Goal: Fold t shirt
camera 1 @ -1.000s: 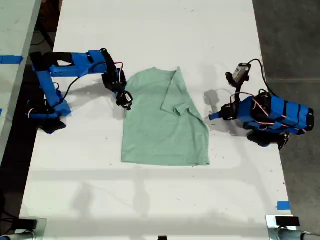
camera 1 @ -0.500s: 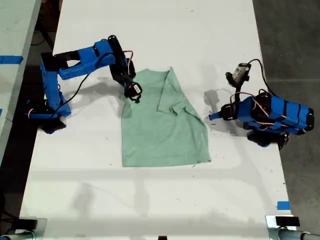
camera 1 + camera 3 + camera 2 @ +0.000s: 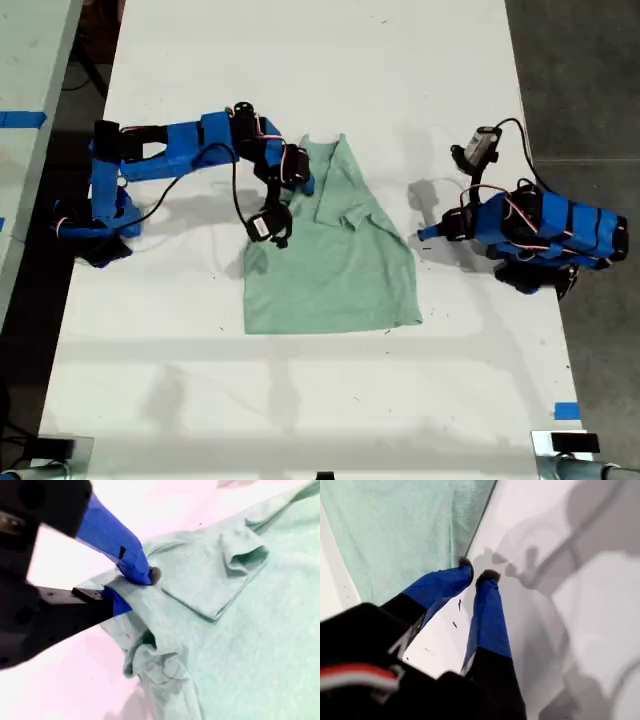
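Mint-green cloth is pinched in my second tool (image 3: 135,582): its blue jaws are clamped on a raised fold of the t shirt (image 3: 250,630), with crumpled fabric bunched just beneath the tips and a folded-over sleeve lying just beyond them. In the exterior view my second tool (image 3: 305,185) sits over the upper edge of the t shirt (image 3: 340,270), and most of the garment spreads flat on the white table (image 3: 300,400) away from its grip.

My first tool (image 3: 477,575) has its jaws drawn almost together with nothing between them. Its tips hover over bare table (image 3: 600,630), just beside the edge of the t shirt (image 3: 395,525). In the exterior view my first tool (image 3: 425,233) points at the shirt's side from close by, well apart from my second tool.
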Available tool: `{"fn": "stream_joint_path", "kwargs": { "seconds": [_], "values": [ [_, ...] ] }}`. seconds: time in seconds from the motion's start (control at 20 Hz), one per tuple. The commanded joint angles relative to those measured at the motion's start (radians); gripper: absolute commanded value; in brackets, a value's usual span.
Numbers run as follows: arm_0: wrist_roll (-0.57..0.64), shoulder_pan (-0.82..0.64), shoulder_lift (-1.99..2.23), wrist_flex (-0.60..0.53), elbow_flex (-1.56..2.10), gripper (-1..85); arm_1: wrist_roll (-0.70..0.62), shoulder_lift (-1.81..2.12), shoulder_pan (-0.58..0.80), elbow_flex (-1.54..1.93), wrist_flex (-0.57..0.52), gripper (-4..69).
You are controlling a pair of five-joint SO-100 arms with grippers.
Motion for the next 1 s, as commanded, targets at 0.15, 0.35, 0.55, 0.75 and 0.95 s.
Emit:
{"fn": "stream_joint_path", "kwargs": {
  "seconds": [0.15,0.35,0.55,0.75,0.95],
  "values": [
    [0.048,0.052,-0.049,-0.06,-0.066,20.7,0.002,0.015,-0.008,0.055,0.005,4.7],
    [-0.015,-0.044,0.118,0.124,-0.037,17.2,0.002,0.015,-0.008,0.055,0.005,4.7],
    [-0.15,-0.1,0.554,0.229,0.261,0.1,0.0,0.015,-0.008,0.055,0.005,4.7],
    [-0.319,-0.052,1.181,-0.006,0.992,-0.2,0.0,0.015,-0.008,0.055,0.005,4.7],
    [-0.377,-0.031,1.468,-0.345,1.629,-0.2,0.005,0.015,-0.008,0.055,0.005,4.7]
  ]
}}
